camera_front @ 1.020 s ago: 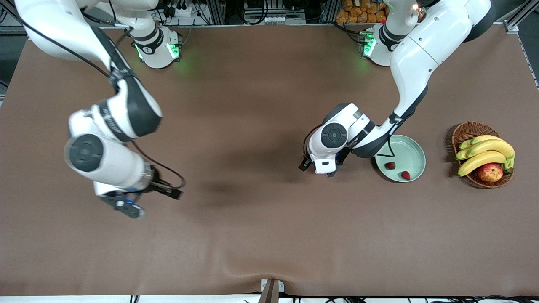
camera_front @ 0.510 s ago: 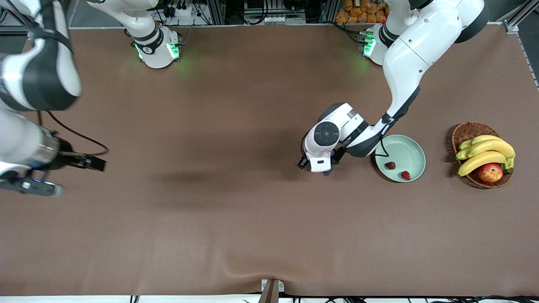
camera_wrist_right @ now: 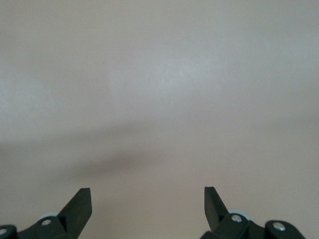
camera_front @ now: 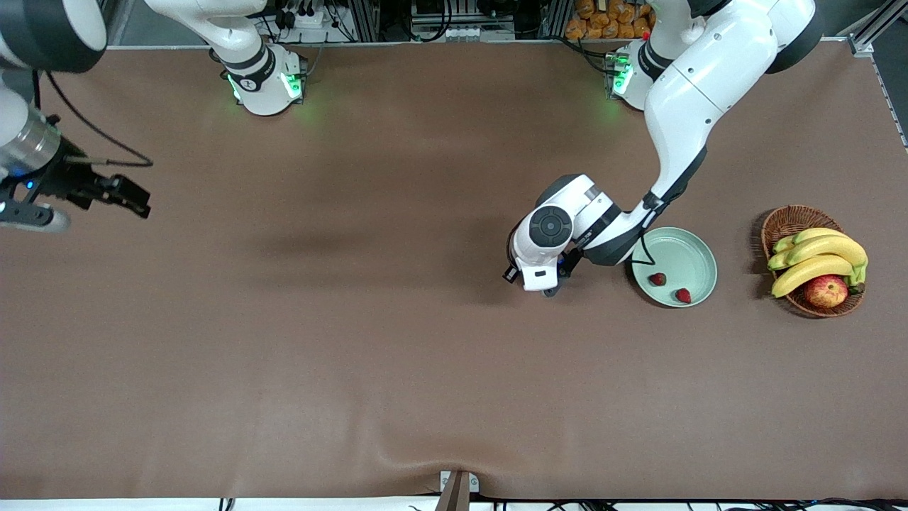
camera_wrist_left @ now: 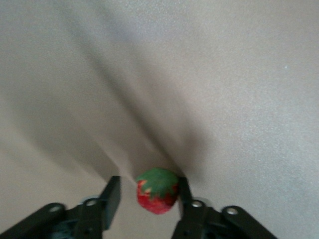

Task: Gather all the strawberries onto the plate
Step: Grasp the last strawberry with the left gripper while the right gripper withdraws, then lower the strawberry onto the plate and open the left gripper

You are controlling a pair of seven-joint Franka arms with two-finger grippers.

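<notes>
Clearly the left pincer (camera_wrist_left: 144,199), low on the counter (camera_front: 397,369) beside the mint-green plate (camera_front: 691,248), brackets the third strawberry (camera_wrist_left: 157,190) with one finger touching, the other apart; the berry could roll away. Two strawberries (camera_front: 657,279) lie in the plate. The right pincer (camera_wrist_right: 148,201) waits spread wide.

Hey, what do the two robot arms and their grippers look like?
Both arms are glossy white with dark grey joint bands and round dark caps. Thin black cables run along them, and their bases glow green. The left gripper and right gripper are black with two short fingers with silver screws at their bases.
</notes>
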